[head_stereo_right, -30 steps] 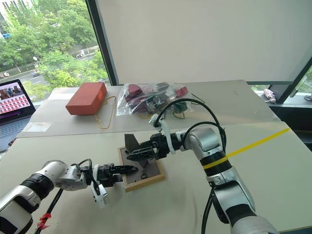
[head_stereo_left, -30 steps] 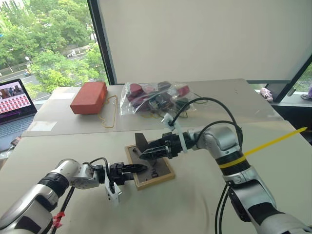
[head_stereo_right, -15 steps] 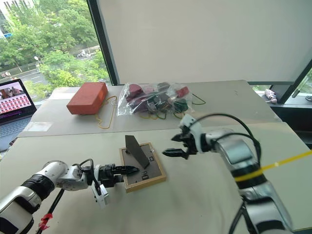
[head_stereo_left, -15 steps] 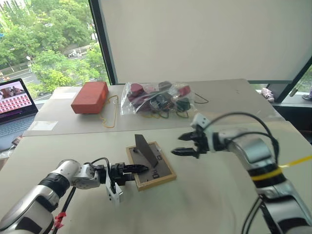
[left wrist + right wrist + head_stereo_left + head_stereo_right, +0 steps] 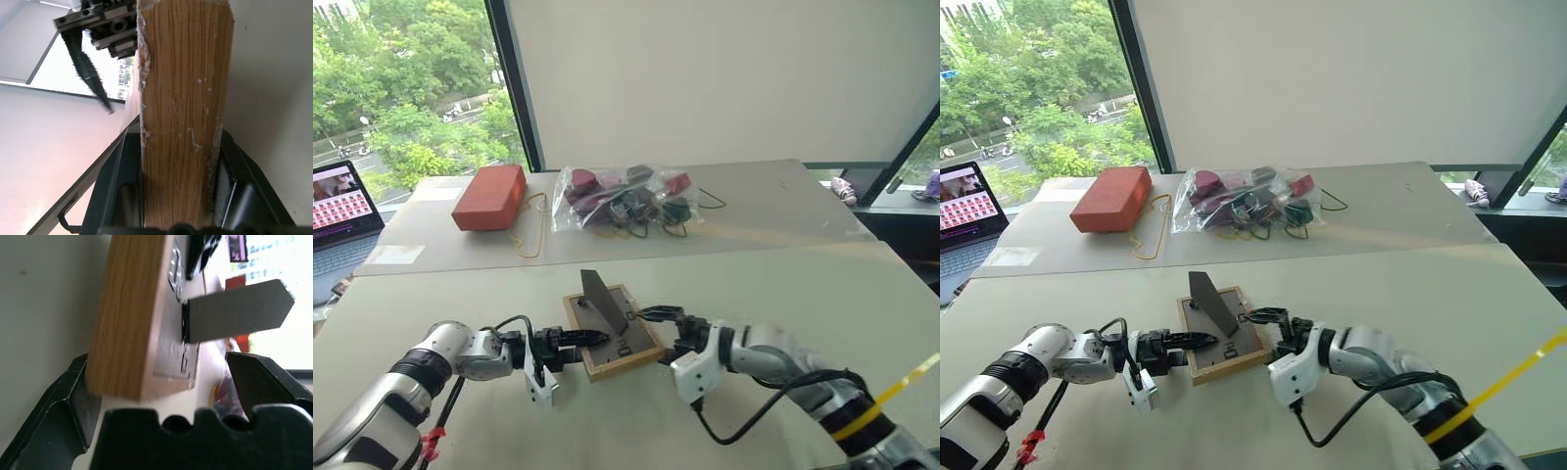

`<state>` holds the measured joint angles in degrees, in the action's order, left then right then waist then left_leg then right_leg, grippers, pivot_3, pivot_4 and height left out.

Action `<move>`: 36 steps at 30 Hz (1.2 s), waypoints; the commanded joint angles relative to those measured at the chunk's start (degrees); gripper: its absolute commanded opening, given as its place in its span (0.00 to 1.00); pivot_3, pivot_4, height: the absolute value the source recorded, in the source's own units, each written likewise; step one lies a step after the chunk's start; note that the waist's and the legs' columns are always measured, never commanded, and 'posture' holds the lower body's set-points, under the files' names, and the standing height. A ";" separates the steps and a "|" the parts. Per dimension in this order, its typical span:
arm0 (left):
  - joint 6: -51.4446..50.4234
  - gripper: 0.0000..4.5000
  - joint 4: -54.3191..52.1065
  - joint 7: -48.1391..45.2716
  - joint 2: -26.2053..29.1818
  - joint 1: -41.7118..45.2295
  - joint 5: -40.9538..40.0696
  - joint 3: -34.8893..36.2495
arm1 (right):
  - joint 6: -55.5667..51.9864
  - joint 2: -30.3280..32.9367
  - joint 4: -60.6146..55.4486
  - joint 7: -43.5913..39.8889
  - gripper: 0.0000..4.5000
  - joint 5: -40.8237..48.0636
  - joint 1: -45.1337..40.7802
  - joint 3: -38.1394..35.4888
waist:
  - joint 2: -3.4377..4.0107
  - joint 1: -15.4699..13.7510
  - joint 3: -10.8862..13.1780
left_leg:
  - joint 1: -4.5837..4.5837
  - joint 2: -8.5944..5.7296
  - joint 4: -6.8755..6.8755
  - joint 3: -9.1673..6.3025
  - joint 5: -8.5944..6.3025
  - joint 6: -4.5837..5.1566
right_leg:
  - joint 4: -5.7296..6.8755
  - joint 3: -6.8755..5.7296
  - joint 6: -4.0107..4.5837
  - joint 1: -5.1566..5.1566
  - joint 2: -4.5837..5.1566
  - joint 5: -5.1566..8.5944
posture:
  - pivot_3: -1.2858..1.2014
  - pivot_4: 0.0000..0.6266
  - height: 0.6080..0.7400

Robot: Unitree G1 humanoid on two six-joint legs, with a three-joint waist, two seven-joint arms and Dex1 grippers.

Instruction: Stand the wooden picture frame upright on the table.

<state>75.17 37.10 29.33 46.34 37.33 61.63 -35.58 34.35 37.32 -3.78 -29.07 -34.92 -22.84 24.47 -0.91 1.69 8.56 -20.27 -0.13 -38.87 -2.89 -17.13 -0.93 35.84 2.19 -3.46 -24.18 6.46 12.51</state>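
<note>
Since the earlier frames the right gripper (image 5: 658,315) has left the easel leg, swung out over the table, and come down low at the frame's right edge; the leg, already raised a second ago, still sticks up from the backing. The wooden picture frame (image 5: 612,333) has not shifted: it is held face down just above the table, near the middle, dark backing up, easel leg (image 5: 604,300) raised toward its 12 o'clock side. The left gripper (image 5: 579,339) sits at the frame's 9 o'clock, its fingers closed on the wooden rim, as the left wrist view shows wood wedged between them. The right claw, at the frame's 3 o'clock, stands wide open and holds nothing; in the right wrist view its fingers (image 5: 73,396) straddle the rim, one beneath the wood against the tabletop, one clear above the backing. The step in hand looks like handing the frame over to the right gripper before the lift. Next, I judge, the right jaws must close on the rim, then the left jaws let go and the right arm alone lifts the frame to set it on its bottom edge and leg.
</note>
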 commanded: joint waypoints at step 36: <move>-31.59 0.74 -30.47 -35.54 2.18 -32.49 -59.06 18.56 | -79.62 2.74 -16.58 -25.13 0.27 56.90 -19.92 -23.39 | 0.11 0.70 0.19 | -0.04 0.08 0.01 -0.08 -0.16 0.28 | 0.06 0.05 0.03 -0.09 -0.01 -0.01 | 0.52 0.24 1.00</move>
<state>46.90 10.79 -5.55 49.01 5.93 3.10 -19.91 -31.42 39.75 -17.09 -51.95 12.96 -39.85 4.17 -0.80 2.40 8.75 -20.30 -0.03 -38.83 -3.03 -17.30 -0.63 35.90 2.17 -3.40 -24.26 6.43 12.51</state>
